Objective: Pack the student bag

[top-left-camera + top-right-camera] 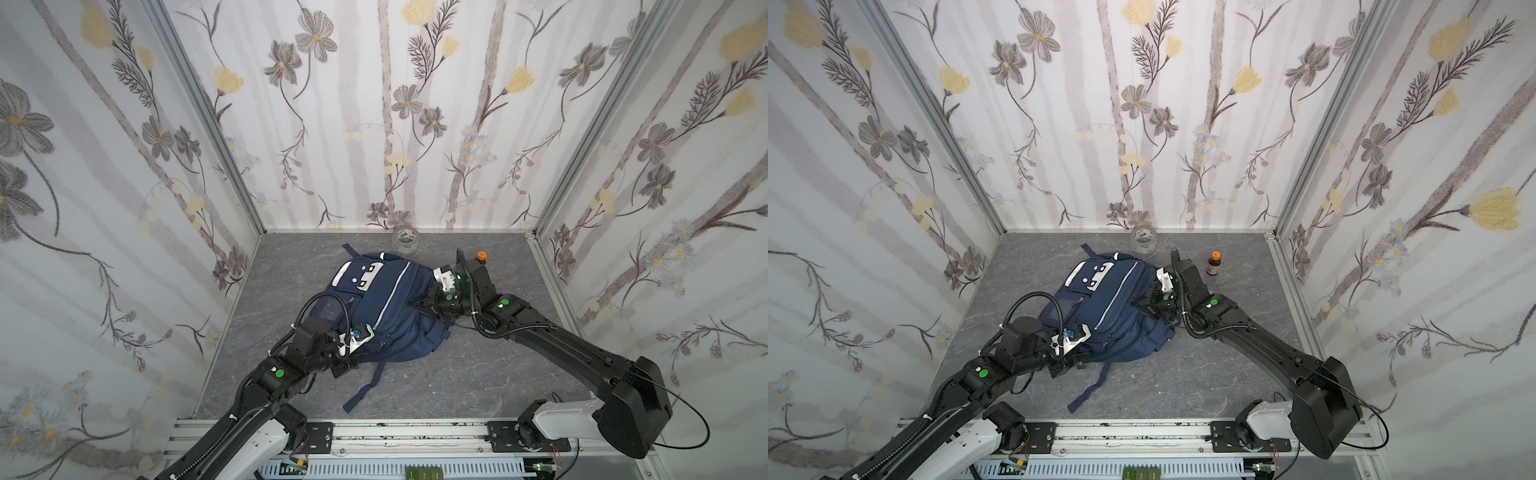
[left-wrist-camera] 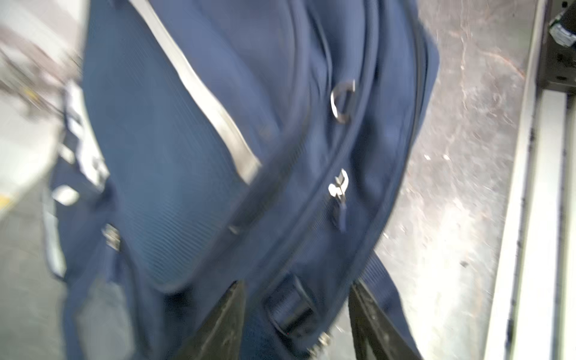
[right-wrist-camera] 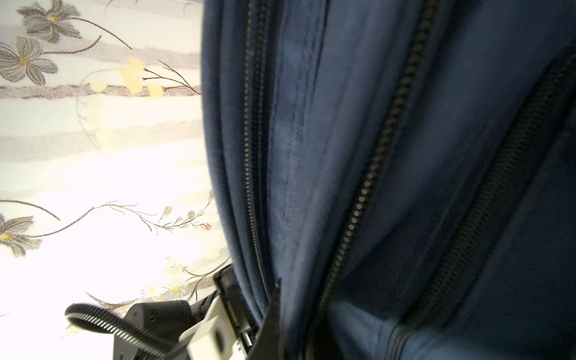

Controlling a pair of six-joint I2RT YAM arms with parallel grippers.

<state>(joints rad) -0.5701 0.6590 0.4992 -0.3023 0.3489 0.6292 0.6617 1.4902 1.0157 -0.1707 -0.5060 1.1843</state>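
— Left gripper (image 2: 297, 290) close under its lens: jaws half apart, astride the strap buckle (image 2: 290, 307) at the student bag (image 1: 382, 307)'s near end. Nothing clamped that I can see.
— Your right?
— Right gripper (image 1: 415, 303) closed tight, tips against the bag's side by the zip teeth (image 3: 374, 162). Tab or fold pinched: cannot tell.
— Bag's place?
— Flat, mid-surface (image 1: 478, 374). Jar (image 1: 404, 241) just behind, bottle (image 1: 1214, 264) beside my right arm.
— Advice?
— Likely unzipping. Pin the base with my left and draw my right along the zip line, low and slow. Lifting would drag the bag.
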